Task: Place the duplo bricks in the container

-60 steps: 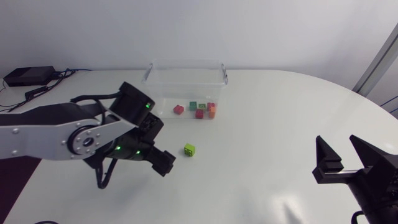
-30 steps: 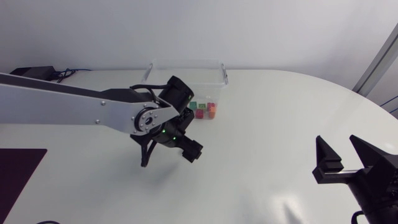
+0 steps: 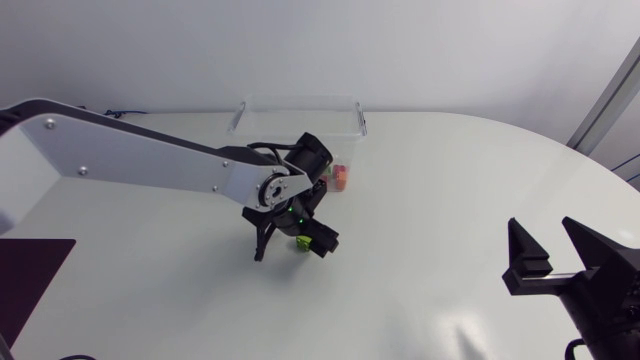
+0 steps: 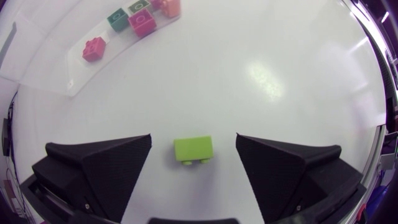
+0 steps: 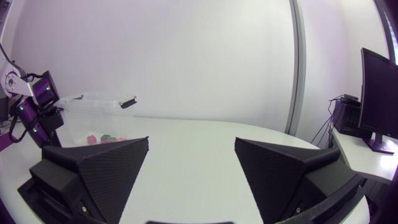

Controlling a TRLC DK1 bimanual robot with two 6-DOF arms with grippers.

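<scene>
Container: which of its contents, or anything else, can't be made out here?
Head view: the left arm covers most of the container bricks; count unclear.
Head view: the left gripper hides part of the green brick.
Right wrist view: bricks too small to tell apart.
Left wrist view: the edge cuts off the orange brick.

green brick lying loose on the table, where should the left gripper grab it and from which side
Take the green brick by its two smooth end faces, coming straight down from above. It seems tipped on its side, studs toward the wrist, so those flat ends face the fingers. The open left gripper straddles it with gaps on both sides.
</scene>
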